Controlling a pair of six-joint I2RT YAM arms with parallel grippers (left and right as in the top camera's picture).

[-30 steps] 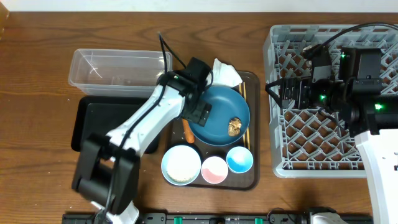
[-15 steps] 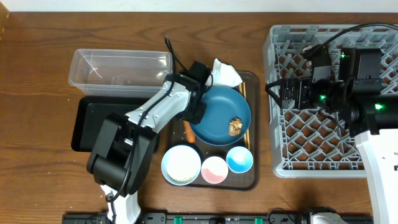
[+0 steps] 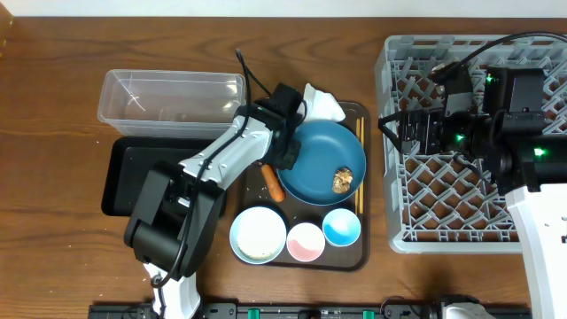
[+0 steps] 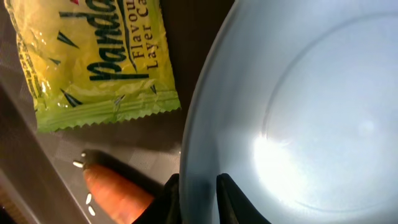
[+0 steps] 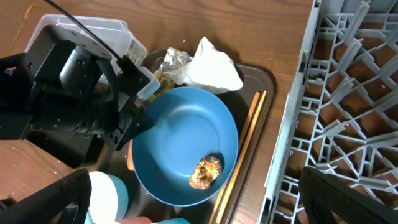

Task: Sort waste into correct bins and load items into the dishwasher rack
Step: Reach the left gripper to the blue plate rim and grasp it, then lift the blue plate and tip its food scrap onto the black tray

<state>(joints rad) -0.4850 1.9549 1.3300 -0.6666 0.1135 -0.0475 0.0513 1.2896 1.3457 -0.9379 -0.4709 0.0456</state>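
My left gripper (image 3: pixel 289 156) (image 4: pixel 199 200) is shut on the left rim of the large dark blue dish (image 3: pixel 326 161) (image 4: pixel 298 106) on the brown tray. A brown food lump (image 3: pixel 341 180) (image 5: pixel 206 171) lies inside the dish. The orange carrot (image 3: pixel 273 183) (image 4: pixel 115 190) rests just left of the rim, with white rice grains (image 4: pixel 78 164) beside it. A yellow-green wrapper (image 4: pixel 93 56) lies past the carrot. The crumpled white tissue (image 3: pixel 323 104) sits at the tray's back. Wooden chopsticks (image 3: pixel 359 168) lie right of the dish. My right gripper (image 3: pixel 403 133) (image 5: pixel 199 208) hangs open over the grey dishwasher rack's (image 3: pixel 478 190) left edge.
A white-inside bowl (image 3: pixel 258 234), pink cup (image 3: pixel 306 242) and blue cup (image 3: pixel 341 228) line the front of the brown tray (image 3: pixel 354 259). The clear tub (image 3: pixel 173 97) stands at the back left, with the shallow black tray (image 3: pixel 133 173) in front of it.
My left gripper has closed on the dish's rim. The dish has shifted slightly right, pushing the chopsticks right and uncovering more of the carrot. The right arm has not moved.
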